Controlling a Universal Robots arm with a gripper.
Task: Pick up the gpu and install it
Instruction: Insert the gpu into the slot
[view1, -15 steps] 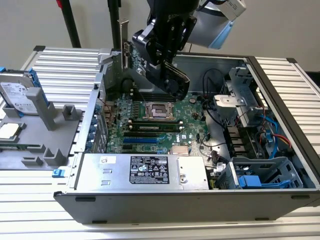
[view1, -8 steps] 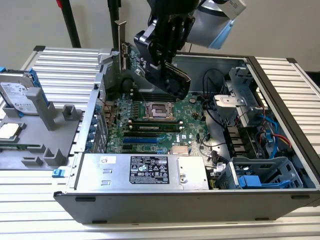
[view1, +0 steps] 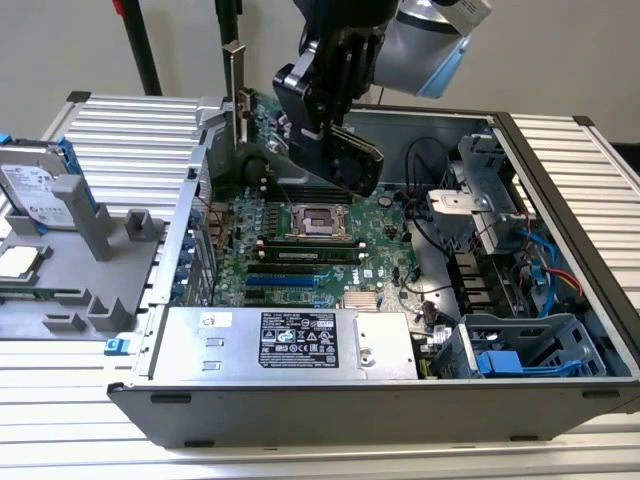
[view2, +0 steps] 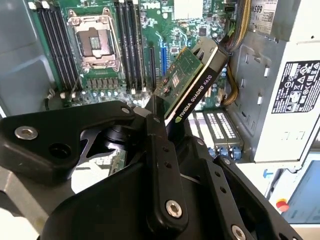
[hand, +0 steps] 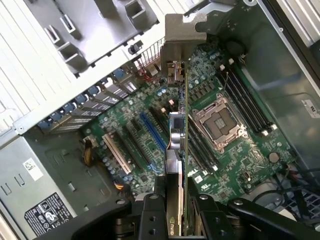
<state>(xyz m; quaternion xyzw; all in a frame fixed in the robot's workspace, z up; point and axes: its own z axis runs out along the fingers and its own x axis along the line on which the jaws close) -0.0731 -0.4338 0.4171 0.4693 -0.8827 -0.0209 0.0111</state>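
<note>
**GPU pinched in gripper, hanging over open PC case**

The gpu (view2: 187, 81) is hanging tilted inside the open top of the computer case (view1: 565, 215). It is sitting above the motherboard (view1: 300, 255) and looks lifted clear of the slots. Its silver bracket (hand: 178, 36) is pointing up, close to the case wall on the exterior view's left. In the first wrist view the card is showing edge-on, lining up just beside the blue expansion slot (hand: 151, 131).

The gripper (hand: 175, 201) is pinching the gpu, with its black fingers (view2: 159, 150) pressing on both faces around the card's middle.

The CPU socket (view1: 318, 222) is lying open near the middle of the board, below the gripper. The power supply (view1: 290, 342) is filling the case's near side.

Outside the case, a hard drive (view1: 35, 195) is standing in a gray fixture (view1: 105, 235) at the bench (view1: 130, 130) edge on the exterior view's left.
</note>
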